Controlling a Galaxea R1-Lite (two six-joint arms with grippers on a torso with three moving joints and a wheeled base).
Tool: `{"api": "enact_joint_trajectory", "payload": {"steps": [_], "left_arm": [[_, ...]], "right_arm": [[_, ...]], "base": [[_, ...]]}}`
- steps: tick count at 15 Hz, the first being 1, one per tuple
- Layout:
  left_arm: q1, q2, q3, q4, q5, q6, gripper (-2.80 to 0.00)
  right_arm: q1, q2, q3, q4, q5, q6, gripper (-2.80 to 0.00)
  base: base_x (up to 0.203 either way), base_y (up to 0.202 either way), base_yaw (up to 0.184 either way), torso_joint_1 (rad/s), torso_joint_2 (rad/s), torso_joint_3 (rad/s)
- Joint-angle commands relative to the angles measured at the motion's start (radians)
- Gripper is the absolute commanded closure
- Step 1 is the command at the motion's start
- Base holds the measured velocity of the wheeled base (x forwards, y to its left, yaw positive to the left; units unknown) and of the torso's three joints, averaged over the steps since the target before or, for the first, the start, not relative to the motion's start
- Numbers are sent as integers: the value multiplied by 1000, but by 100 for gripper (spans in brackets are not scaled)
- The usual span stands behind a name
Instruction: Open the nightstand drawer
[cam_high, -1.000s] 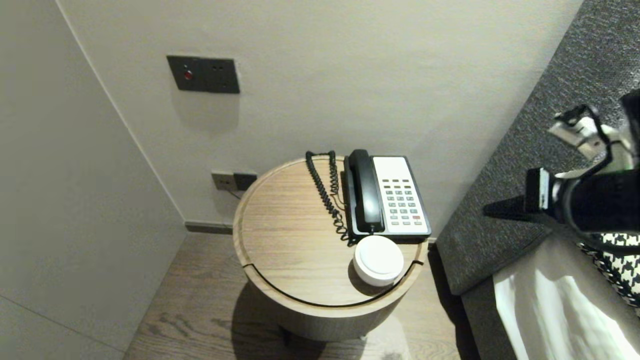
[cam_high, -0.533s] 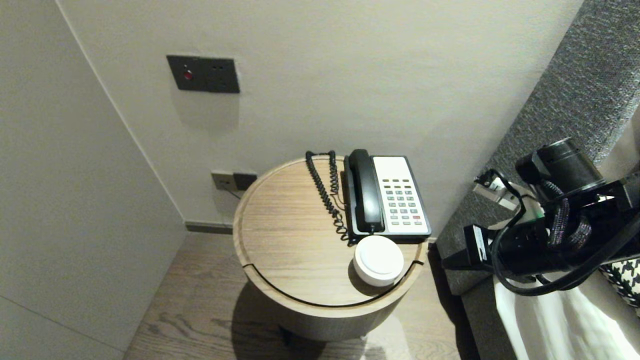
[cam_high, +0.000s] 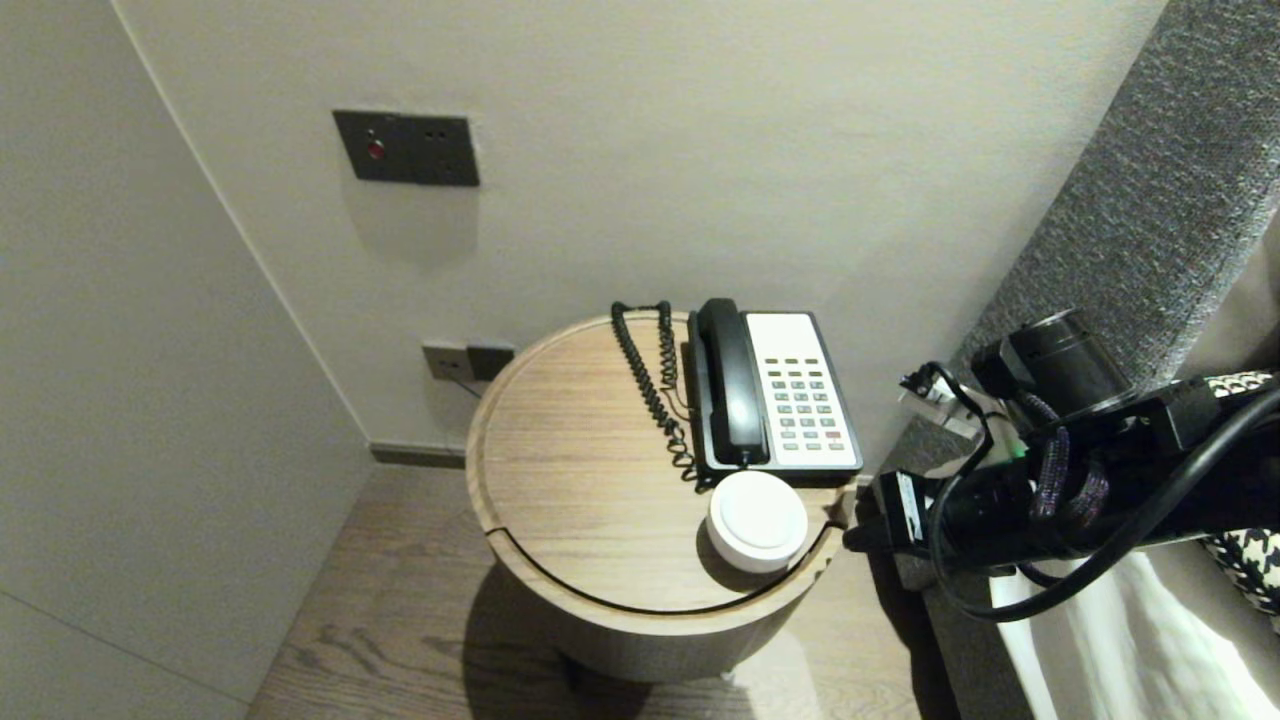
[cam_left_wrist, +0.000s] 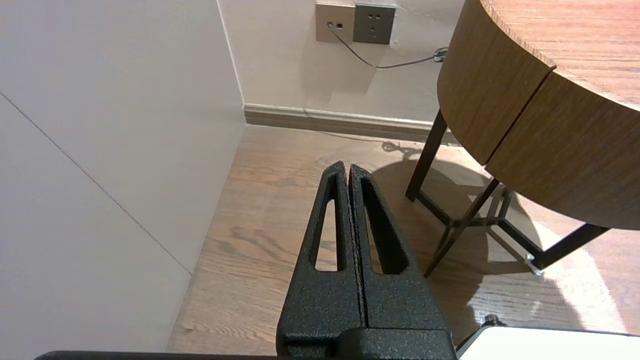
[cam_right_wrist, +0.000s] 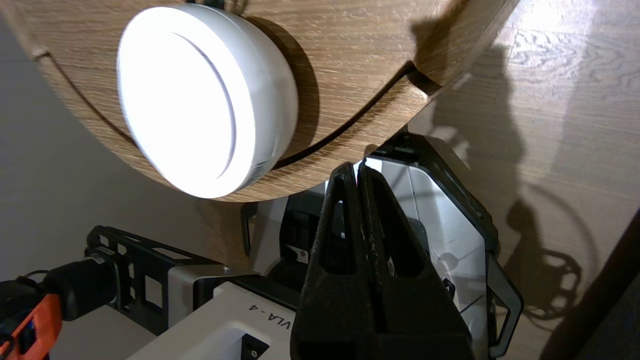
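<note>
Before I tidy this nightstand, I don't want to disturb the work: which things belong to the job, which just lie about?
In the job: right gripper, jaws shut, beside the round table; white puck nearest it.
Lying about: telephone; coiled cord; wall sockets; left gripper, parked low over the floor.

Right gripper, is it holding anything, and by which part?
Nothing. The right gripper is shut and empty beside the table, near the white disc; the left gripper is shut and empty too.

Black arm, looped cables, slotted right end effector (grainy finish), white base panels
</note>
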Motion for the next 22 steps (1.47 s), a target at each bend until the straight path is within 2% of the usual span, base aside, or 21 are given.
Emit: {"api": "enact_joint_trajectory", "payload": {"steps": [1,6,13,22], "left_arm": [[1,-2,0,1,0,0,0],[0,-2,2,-4,2,-2,0],[0,-2,0,-2,2,-1,0],[0,-2,0,-1,2,0,0]], "right_arm": [[4,18,-2,0,1,1,0],[20,78,-12,-64,-3,9,0],[48,123,-29,-66,-5,7,0],[70,109,18,-61,-5,0,0]], "base": [[0,0,0,0,0,0],[0,0,0,0,0,0],[0,0,0,0,0,0],[0,0,0,0,0,0]]}}
